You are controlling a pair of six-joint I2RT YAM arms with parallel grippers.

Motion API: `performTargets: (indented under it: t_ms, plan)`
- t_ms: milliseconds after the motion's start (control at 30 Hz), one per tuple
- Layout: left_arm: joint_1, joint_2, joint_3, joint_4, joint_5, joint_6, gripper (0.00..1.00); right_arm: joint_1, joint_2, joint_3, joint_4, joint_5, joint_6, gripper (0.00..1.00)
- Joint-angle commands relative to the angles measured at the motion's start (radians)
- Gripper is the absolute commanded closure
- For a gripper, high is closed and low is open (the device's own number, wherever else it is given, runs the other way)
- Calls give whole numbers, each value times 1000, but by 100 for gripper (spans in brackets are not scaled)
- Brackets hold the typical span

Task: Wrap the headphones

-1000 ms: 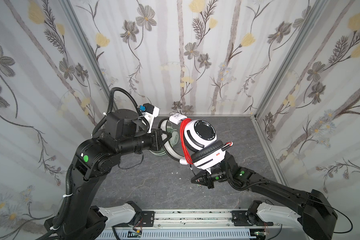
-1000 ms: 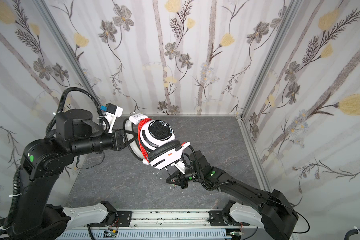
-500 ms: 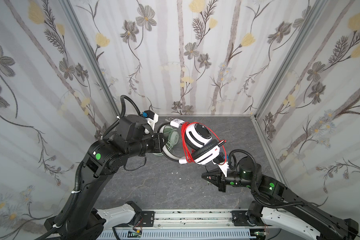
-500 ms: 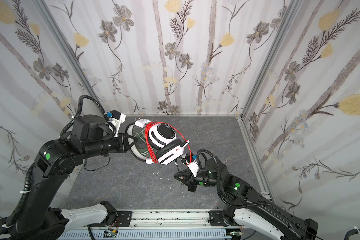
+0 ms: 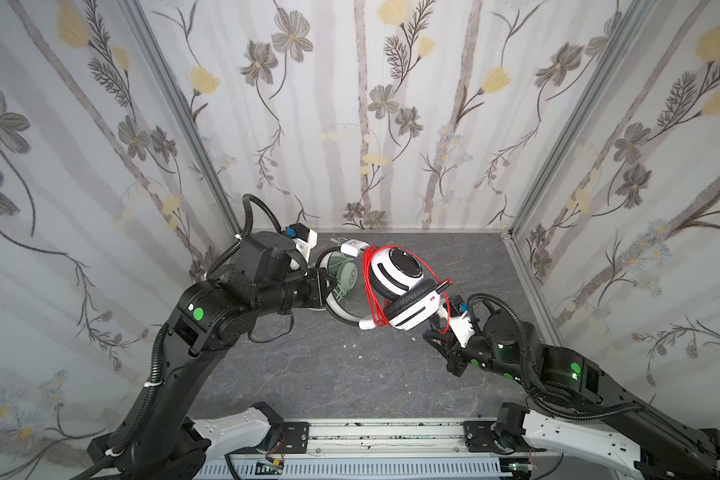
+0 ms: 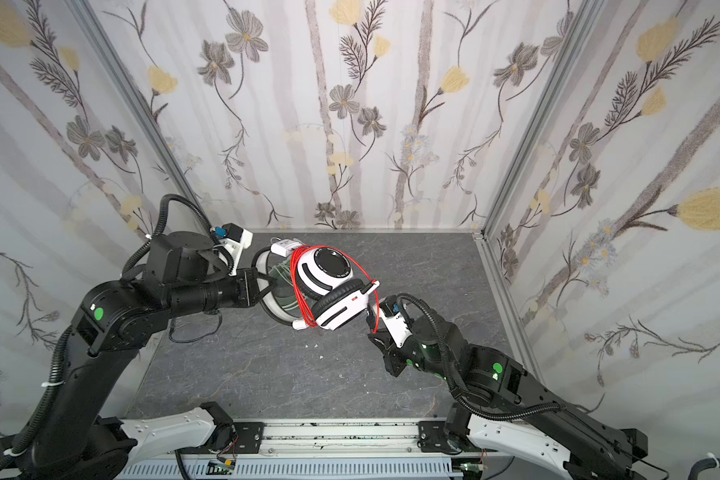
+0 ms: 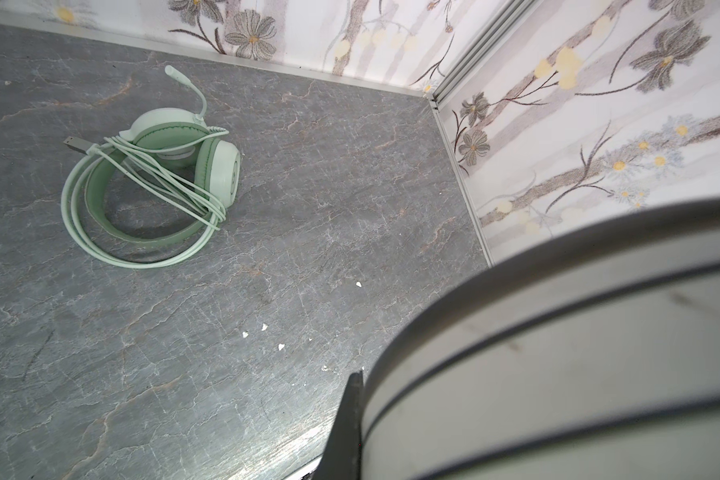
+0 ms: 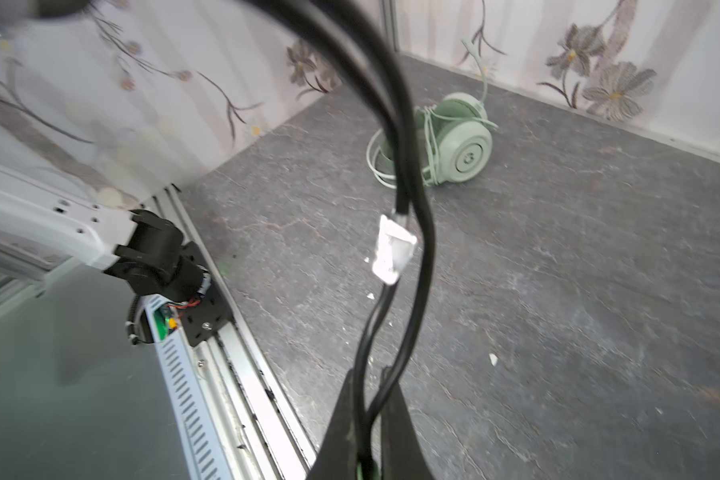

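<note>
The white-and-black headphones [image 5: 395,274] [image 6: 325,270] hang in the air mid-scene in both top views, with the red cord [image 5: 371,291] wound round them. My left gripper [image 5: 329,291] [image 6: 267,286] is shut on their white headband [image 7: 558,353], one finger [image 7: 348,419] pressed against it. A red loop runs over the earcup down to my right gripper [image 5: 431,332] [image 6: 373,332] [image 8: 371,374], which is shut on the cord's black end leads [image 8: 408,174] below a white junction piece [image 8: 391,249]. The mint-green headphones [image 5: 346,272] [image 7: 150,187] [image 8: 454,153] lie on the floor, cord wrapped round them.
Flowered walls [image 5: 391,124] close in the grey stone floor [image 5: 329,374] on three sides. A metal rail [image 5: 371,436] with both arm bases runs along the front. A few white crumbs [image 7: 262,328] lie on the floor.
My right gripper has drawn back to the right with the cord's end, pulling a red loop over the earcup. The left arm has shifted slightly, still holding the headband.
</note>
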Motion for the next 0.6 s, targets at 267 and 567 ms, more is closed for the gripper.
performTargets:
  t_ms: [267, 567]
  plan:
    - [13, -7, 59, 112, 56, -41, 95, -40, 35, -10, -116, 236, 159, 100]
    - [31, -29, -31, 243, 77, -155, 100, -45, 11, -31, -113, 434, 315, 100]
